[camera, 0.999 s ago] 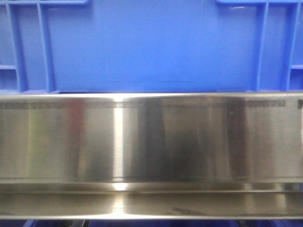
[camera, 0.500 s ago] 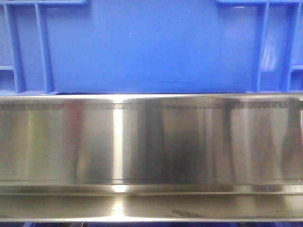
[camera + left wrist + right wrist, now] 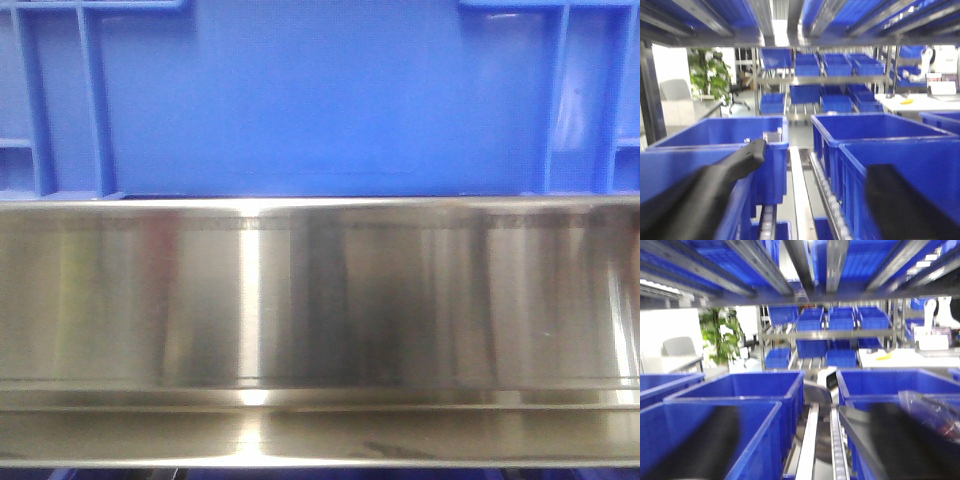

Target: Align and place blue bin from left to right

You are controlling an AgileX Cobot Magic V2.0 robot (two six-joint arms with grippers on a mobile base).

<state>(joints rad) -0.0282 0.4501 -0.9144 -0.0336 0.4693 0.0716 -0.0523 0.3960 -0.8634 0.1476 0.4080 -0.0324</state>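
Observation:
The blue bin [image 3: 320,100] fills the top of the front view: a smooth bright-blue wall with paired ribs at both ends, standing just behind a steel rail [image 3: 320,300]. No gripper shows in that view. In the left wrist view my left gripper [image 3: 820,160] is open. Its left finger [image 3: 715,185] overlaps the rim of a blue bin [image 3: 715,132], and its right finger [image 3: 900,205] lies against another bin [image 3: 900,150]. In the right wrist view my right gripper [image 3: 807,412] is open too, its blurred fingers [image 3: 700,445] spread across a near bin wall [image 3: 765,440].
Roller tracks and a steel divider [image 3: 800,190] run between the bin rows. Shelf rails [image 3: 810,265] with more blue bins hang overhead. A crumpled plastic bag [image 3: 935,410] lies at the right. Farther racks of bins [image 3: 830,85], a plant [image 3: 707,75] and a white table [image 3: 920,102] stand beyond.
The blue bin's wall wobbles a few pixels sideways in the front view and the reflections on the steel rail shift. Nothing else changes.

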